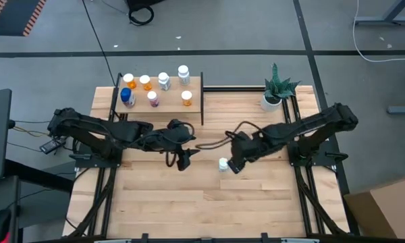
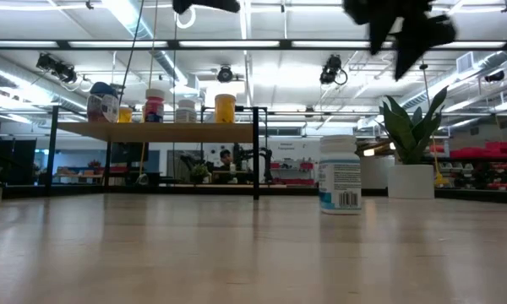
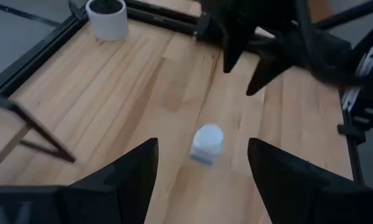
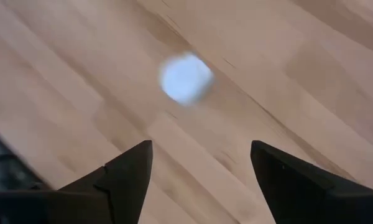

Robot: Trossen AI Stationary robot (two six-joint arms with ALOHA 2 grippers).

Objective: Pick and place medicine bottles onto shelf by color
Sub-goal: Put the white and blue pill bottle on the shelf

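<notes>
1. White bottle [image 1: 223,164] stands upright on the table [image 1: 256,202], mid-board, nothing gripping it.
2. Right gripper [image 1: 233,166] hangs just at its 3 o'clock, fingers spread, empty.
3. Left gripper [image 1: 183,160] sits at its 9 o'clock, also spread.

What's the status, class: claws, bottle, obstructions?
Left claw open, empty. Right claw open above white bottle, upright on table. Seven bottles on shelf. Nothing blocking.
</notes>
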